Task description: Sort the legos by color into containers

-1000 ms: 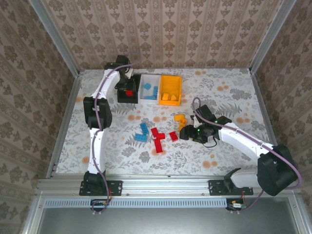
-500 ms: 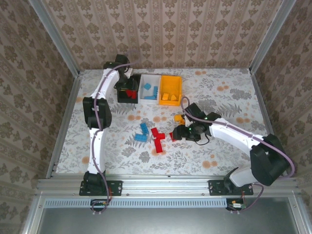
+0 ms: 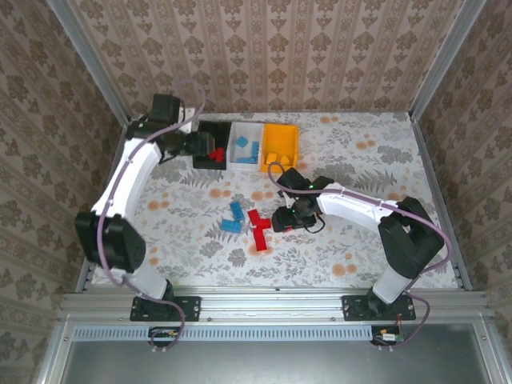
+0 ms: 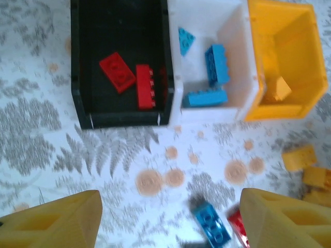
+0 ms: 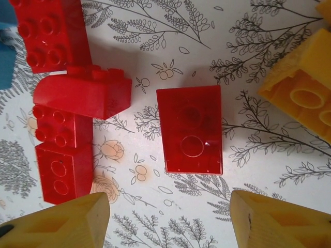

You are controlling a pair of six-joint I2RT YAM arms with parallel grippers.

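**Top external**
- The left gripper (image 3: 200, 144) is at upper centre-left, over the left edge of the black bin (image 3: 218, 164).
- The white bin (image 3: 253, 133) and orange bin (image 3: 282, 134) continue the row to the right, side by side.
- The right gripper (image 3: 281, 220) is low over the counter (image 3: 360, 160) at frame centre. It sits just right of the loose red cluster (image 3: 258, 230) and the blue bricks (image 3: 234, 218).

**Left wrist**
- The fingers (image 4: 57, 222) are spread at the bottom corners with nothing between them.
- The black bin (image 4: 77, 62) holds two red legos (image 4: 118, 72).
- The white bin (image 4: 207, 23) holds three blue legos (image 4: 217, 64).
- The orange bin (image 4: 289, 46) shows one orange piece (image 4: 279, 88).
- Loose orange bricks (image 4: 299, 156) lie at the right edge.

**Right wrist**
- The fingers (image 5: 57, 222) are spread and not touching anything.
- A single red brick (image 5: 190, 129) lies hollow side up at frame centre, ahead of the gap between the fingers.
- The red cluster (image 5: 62, 98) is near on the left, apart from the brick.
- An orange brick (image 5: 305, 98) is at the upper right, also apart from it.

**Judgement**
- The step in hand is picking the single red brick for the black bin.
- Advance until the fingers straddle its two long sides, keeping it centred.
- Drop the left-hand finger into the gap beside the cluster without nudging it.
- Pinch squarely so the brick does not twist, then lift straight up.
- The left arm should clear the black bin before the drop
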